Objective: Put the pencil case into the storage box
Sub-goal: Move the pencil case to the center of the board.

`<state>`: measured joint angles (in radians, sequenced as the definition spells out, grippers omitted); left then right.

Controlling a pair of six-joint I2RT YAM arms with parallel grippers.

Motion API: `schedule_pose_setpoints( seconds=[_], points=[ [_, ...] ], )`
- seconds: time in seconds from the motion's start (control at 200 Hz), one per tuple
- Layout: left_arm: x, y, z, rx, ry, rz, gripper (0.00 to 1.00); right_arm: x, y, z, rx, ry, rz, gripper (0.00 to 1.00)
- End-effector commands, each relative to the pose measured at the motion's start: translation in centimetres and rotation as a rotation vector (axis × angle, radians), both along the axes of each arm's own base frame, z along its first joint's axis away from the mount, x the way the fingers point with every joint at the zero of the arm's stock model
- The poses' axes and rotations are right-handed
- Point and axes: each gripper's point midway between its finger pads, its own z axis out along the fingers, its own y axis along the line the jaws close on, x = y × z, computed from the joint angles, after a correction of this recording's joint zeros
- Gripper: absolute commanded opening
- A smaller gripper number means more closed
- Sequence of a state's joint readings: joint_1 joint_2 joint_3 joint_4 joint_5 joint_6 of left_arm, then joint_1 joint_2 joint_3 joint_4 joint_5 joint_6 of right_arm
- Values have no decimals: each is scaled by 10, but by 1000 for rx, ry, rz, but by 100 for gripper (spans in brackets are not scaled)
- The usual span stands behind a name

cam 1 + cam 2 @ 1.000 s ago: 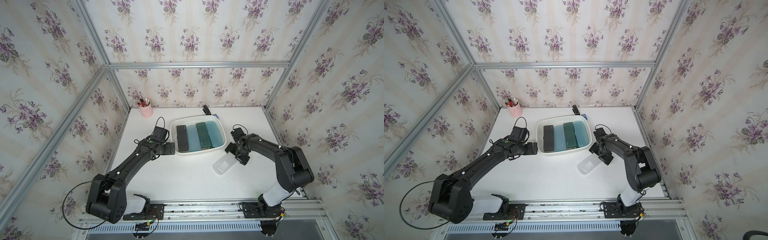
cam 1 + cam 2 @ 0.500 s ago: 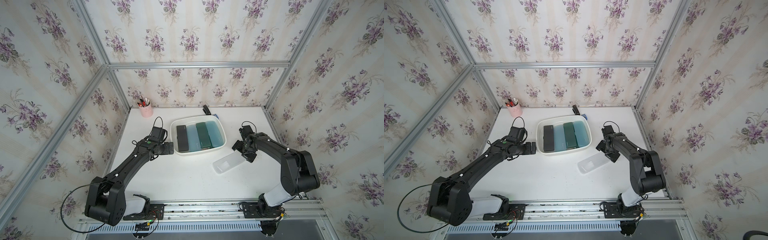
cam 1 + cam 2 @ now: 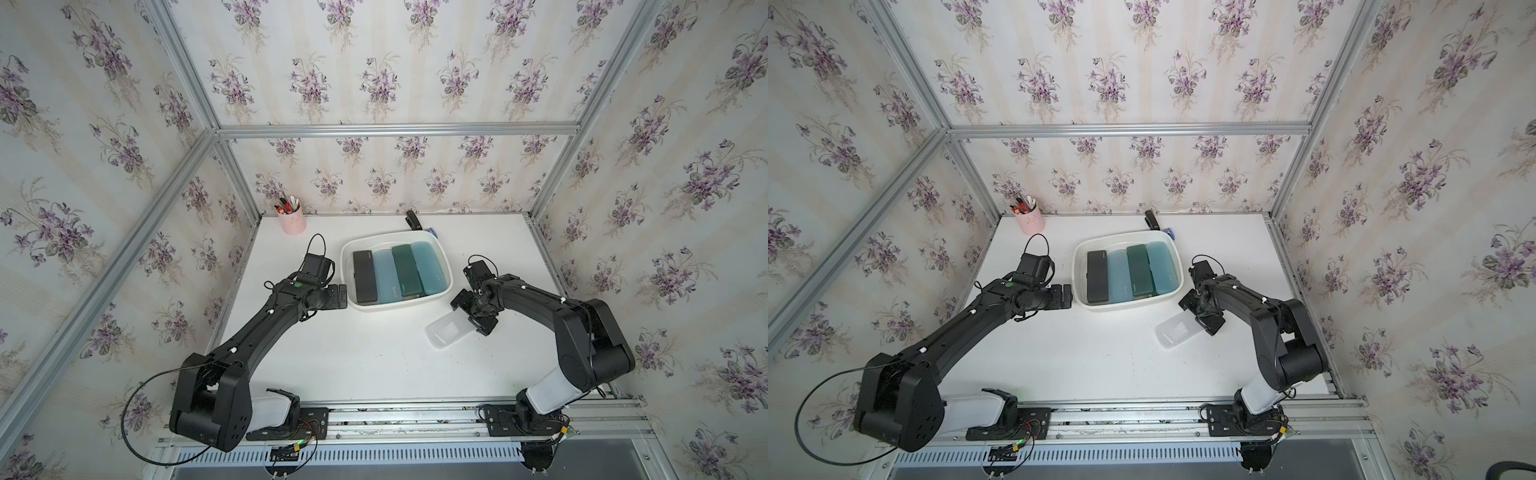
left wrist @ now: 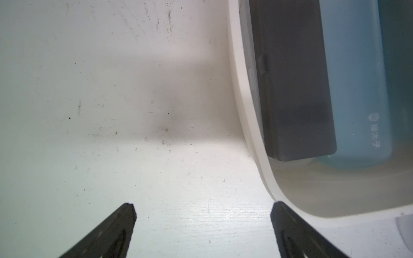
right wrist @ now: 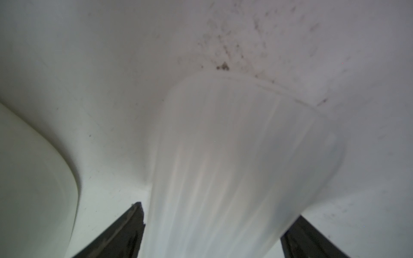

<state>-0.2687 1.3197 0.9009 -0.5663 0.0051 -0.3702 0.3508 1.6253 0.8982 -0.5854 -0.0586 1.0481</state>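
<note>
The white storage box (image 3: 395, 306) (image 3: 1125, 306) sits mid-table in both top views, holding a black, a light blue, a dark green and a blue pencil case side by side. A translucent white pencil case (image 3: 444, 331) (image 3: 1173, 331) (image 5: 234, 145) lies flat on the table to the box's front right. My right gripper (image 3: 471, 318) (image 3: 1200, 318) (image 5: 219, 211) is open, with one finger on each side of that case's near end. My left gripper (image 3: 344, 296) (image 3: 1066, 297) (image 4: 203, 204) is open and empty over bare table beside the box's left rim (image 4: 245, 111).
A pink pen cup (image 3: 292, 221) stands in the back left corner. A small black object (image 3: 413, 220) and a small blue item (image 3: 430, 230) lie behind the box. Aluminium frame posts and papered walls enclose the table on three sides.
My right gripper has come forward and down over the translucent case's end, and its jaws have narrowed slightly. The case and the left arm have barely moved.
</note>
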Motion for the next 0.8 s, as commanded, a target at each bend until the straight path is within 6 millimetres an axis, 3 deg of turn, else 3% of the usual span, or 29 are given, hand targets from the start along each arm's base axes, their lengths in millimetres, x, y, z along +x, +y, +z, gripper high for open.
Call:
schedule_pose_setpoints(
  seconds=[0.0,0.245,0.405,0.52,0.734,0.764,0.794],
  points=[
    [-2,2,0,14,1,-3,99,9,1,-6,-10,-7,8,87],
    [-5,3,-1,13,0,-3,100,15,-30,-13,-99,38,54,77],
    [-6,5,-3,13,4,1,99,35,-60,-11,-198,24,108,69],
    [-8,6,-3,14,8,1,100,62,-67,-9,-259,15,192,67],
    [-8,7,-6,20,21,10,99,141,-69,6,-400,-88,420,67],
    [-8,7,-6,21,25,10,99,149,-71,6,-429,-87,443,71],
    [-8,7,-7,24,30,10,99,156,-74,6,-460,-72,466,86]
  ],
)
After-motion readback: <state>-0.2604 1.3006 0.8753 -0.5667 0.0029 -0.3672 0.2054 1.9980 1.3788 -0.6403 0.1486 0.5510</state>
